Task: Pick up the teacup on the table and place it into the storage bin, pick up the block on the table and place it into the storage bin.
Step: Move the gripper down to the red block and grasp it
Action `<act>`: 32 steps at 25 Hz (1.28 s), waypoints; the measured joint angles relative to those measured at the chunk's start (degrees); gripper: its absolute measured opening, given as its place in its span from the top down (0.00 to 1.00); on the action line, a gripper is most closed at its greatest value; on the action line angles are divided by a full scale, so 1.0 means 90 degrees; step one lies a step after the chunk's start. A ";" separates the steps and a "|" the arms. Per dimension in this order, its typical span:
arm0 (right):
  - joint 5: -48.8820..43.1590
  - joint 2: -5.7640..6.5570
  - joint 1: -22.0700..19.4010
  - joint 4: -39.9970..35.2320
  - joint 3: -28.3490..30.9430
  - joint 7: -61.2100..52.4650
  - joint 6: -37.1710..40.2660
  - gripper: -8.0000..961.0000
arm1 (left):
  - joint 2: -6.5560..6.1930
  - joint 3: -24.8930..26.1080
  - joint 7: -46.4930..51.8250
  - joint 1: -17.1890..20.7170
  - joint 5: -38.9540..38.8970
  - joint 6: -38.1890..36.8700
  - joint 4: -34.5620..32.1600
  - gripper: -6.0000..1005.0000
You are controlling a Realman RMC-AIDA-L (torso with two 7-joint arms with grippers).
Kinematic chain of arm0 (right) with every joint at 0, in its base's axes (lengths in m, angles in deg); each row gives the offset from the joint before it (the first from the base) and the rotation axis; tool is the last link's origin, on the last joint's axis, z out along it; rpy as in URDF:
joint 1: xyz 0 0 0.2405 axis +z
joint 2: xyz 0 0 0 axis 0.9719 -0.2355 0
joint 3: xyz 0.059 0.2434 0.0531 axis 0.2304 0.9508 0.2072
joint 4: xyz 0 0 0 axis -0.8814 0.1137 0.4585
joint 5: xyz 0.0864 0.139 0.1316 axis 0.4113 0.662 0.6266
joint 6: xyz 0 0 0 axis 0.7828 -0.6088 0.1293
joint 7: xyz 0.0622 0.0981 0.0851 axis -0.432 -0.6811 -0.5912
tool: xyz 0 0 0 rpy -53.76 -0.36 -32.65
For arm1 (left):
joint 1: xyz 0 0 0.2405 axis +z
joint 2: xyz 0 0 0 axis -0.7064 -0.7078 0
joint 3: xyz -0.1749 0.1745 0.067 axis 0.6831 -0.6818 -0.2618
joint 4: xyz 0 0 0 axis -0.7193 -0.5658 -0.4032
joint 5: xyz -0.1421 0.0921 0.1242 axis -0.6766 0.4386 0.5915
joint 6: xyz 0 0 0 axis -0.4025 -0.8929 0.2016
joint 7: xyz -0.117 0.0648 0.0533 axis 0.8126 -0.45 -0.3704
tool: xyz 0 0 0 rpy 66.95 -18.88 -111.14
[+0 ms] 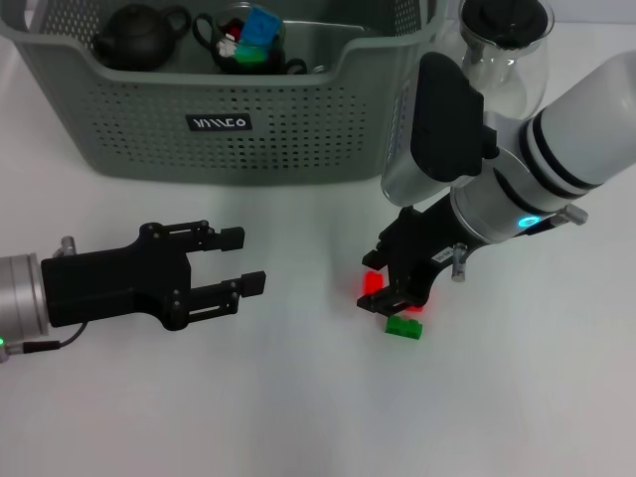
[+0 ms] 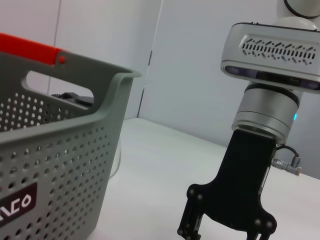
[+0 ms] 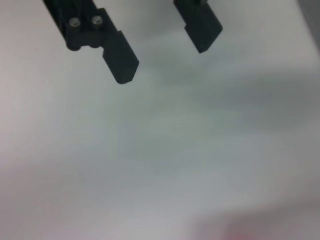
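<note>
1. The right gripper is hovering spread wide over the red block and green block, gripping nothing.
2. The left gripper is sitting open and empty.
3. The storage bin is holding a teapot, a dark teacup and a blue block.

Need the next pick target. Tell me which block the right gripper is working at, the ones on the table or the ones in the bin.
The red block on the table, beside the green block, under the right gripper.
</note>
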 joint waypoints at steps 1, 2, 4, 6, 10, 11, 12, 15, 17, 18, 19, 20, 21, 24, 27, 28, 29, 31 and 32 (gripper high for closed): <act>0.0016 0.0002 0.0003 0.0040 -0.0026 0.0000 -0.0052 0.43 | -0.0002 0.0000 0.0000 -0.0007 0.0011 0.0014 0.0011 0.38; 0.0024 0.0002 0.0005 0.0076 -0.0055 0.0000 -0.0098 0.43 | -0.0005 0.0000 0.0000 -0.0014 0.0022 0.0025 0.0017 0.38; 0.0025 0.0001 0.0006 0.0104 -0.0159 -0.0003 -0.0195 0.43 | -0.0006 0.0000 0.0000 -0.0017 0.0029 0.0028 0.0017 0.38; 0.0026 -0.0002 0.0007 0.0110 -0.0242 -0.0027 -0.0283 0.43 | -0.0008 0.0002 0.0000 -0.0017 0.0029 0.0028 0.0017 0.38; 0.0026 -0.0004 0.0005 0.0114 -0.0313 -0.0052 -0.0386 0.43 | -0.0009 0.0009 0.0000 -0.0014 0.0028 0.0029 0.0017 0.38; 0.0025 -0.0005 0.0002 0.0120 -0.0333 -0.0053 -0.0409 0.43 | -0.0009 0.0009 0.0000 -0.0012 0.0028 0.0031 0.0016 0.38; 0.0026 -0.0005 0.0001 0.0132 -0.0352 -0.0054 -0.0430 0.43 | -0.0009 0.0010 0.0000 -0.0009 0.0027 0.0034 0.0016 0.38; 0.0025 -0.0006 0.0004 0.0210 -0.0381 -0.0055 -0.0497 0.43 | -0.0010 0.0010 0.0000 -0.0005 0.0025 0.0037 0.0015 0.38; 0.0024 -0.0006 0.0013 0.0246 -0.0387 -0.0055 -0.0518 0.43 | -0.0010 0.0010 0.0000 -0.0005 0.0021 0.0040 0.0014 0.38; 0.0023 -0.0006 0.0017 0.0261 -0.0392 -0.0055 -0.0528 0.43 | -0.0010 0.0010 0.0000 -0.0005 0.0017 0.0043 0.0014 0.38; 0.0023 -0.0006 0.0020 0.0262 -0.0397 -0.0055 -0.0540 0.43 | -0.0010 0.0010 0.0000 -0.0004 0.0016 0.0045 0.0014 0.38; 0.0024 -0.0006 0.0021 0.0265 -0.0401 -0.0056 -0.0552 0.43 | -0.0010 0.0010 0.0000 -0.0004 0.0014 0.0046 0.0014 0.38; 0.0026 -0.0006 0.0021 0.0267 -0.0402 -0.0056 -0.0558 0.43 | -0.0010 0.0010 0.0000 -0.0005 0.0014 0.0046 0.0014 0.38; 0.0043 -0.0006 0.0010 0.0271 -0.0403 -0.0062 -0.0565 0.45 | -0.0010 0.0010 0.0000 -0.0004 0.0010 0.0046 0.0014 0.38; 0.0049 -0.0006 0.0006 0.0315 -0.0403 -0.0064 -0.0571 0.48 | -0.0010 0.0010 0.0000 -0.0004 0.0009 0.0046 0.0014 0.38; 0.0049 -0.0006 0.0009 0.0339 -0.0403 -0.0064 -0.0571 0.51 | -0.0010 0.0010 0.0000 -0.0004 0.0009 0.0046 0.0014 0.38; 0.0050 -0.0006 0.0015 0.0361 -0.0403 -0.0065 -0.0571 0.53 | -0.0010 0.0010 0.0000 -0.0005 0.0009 0.0046 0.0015 0.38; 0.0051 -0.0006 0.0020 0.0373 -0.0403 -0.0066 -0.0571 0.58 | -0.0010 0.0009 0.0000 -0.0005 0.0005 0.0046 0.0014 0.38; 0.0054 -0.0006 0.0021 0.0375 -0.0403 -0.0066 -0.0571 0.60 | -0.0010 0.0009 0.0000 -0.0005 0.0003 0.0046 0.0014 0.38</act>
